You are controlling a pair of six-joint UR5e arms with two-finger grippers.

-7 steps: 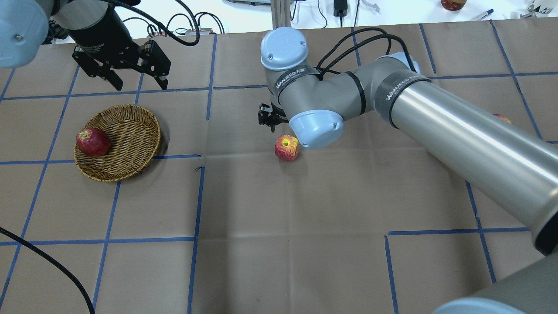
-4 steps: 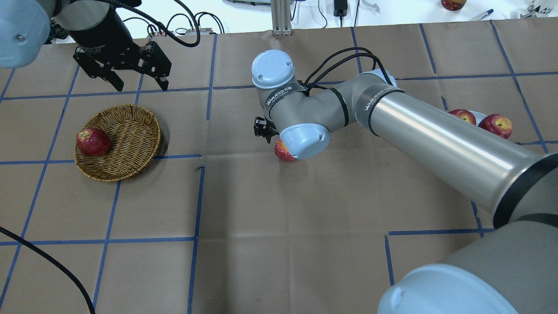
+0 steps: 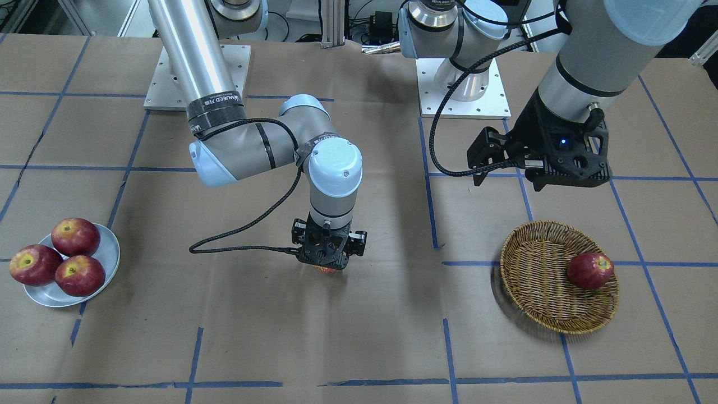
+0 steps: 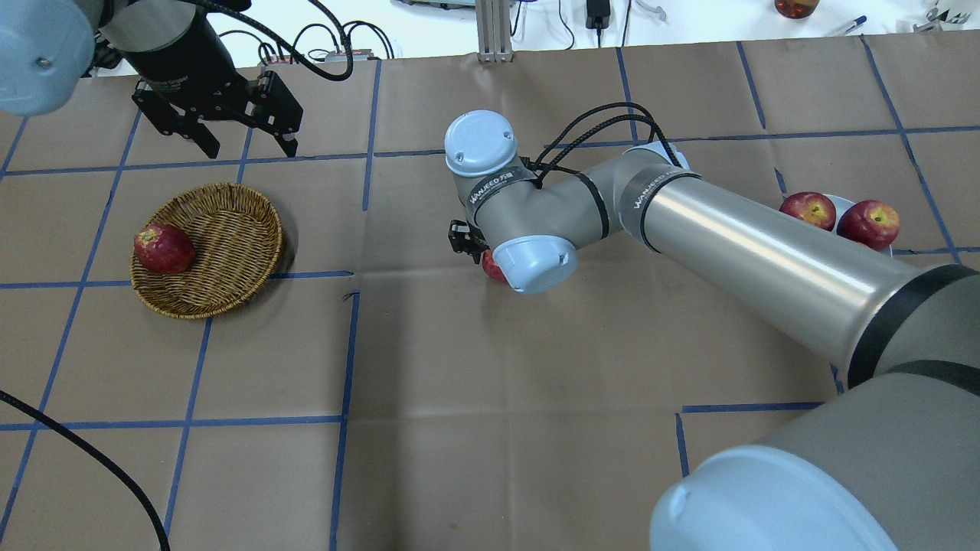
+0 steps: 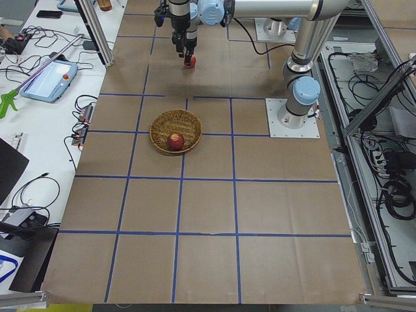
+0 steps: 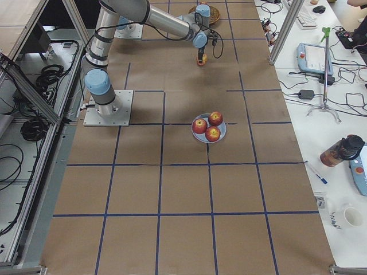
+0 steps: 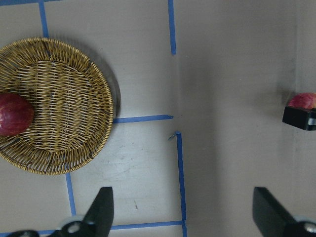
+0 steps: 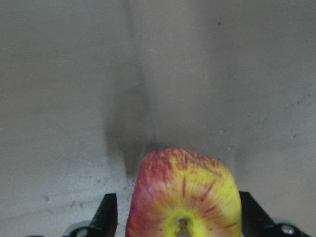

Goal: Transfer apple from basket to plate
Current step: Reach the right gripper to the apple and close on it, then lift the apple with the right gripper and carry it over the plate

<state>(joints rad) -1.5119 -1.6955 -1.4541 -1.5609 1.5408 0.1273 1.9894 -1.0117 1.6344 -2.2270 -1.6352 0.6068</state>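
Observation:
The apple, red with a large yellow streaked patch, sits on the table paper at mid-table, outside the basket. My right gripper is lowered over it. In the right wrist view its fingers stand on either side of the apple with a gap on the left, so it is open. In the overhead view only a sliver of the apple shows under the wrist. My left gripper is open and empty above the table just beyond the basket. The plate is on my right.
A darker all-red apple lies in the basket at its left rim. Three red apples fill most of the plate. Blue tape lines grid the brown paper. The right arm's long link spans the table's right half.
My right wrist has moved over the apple and come down, so the apple is now mostly hidden in the overhead view. The left gripper has barely shifted.

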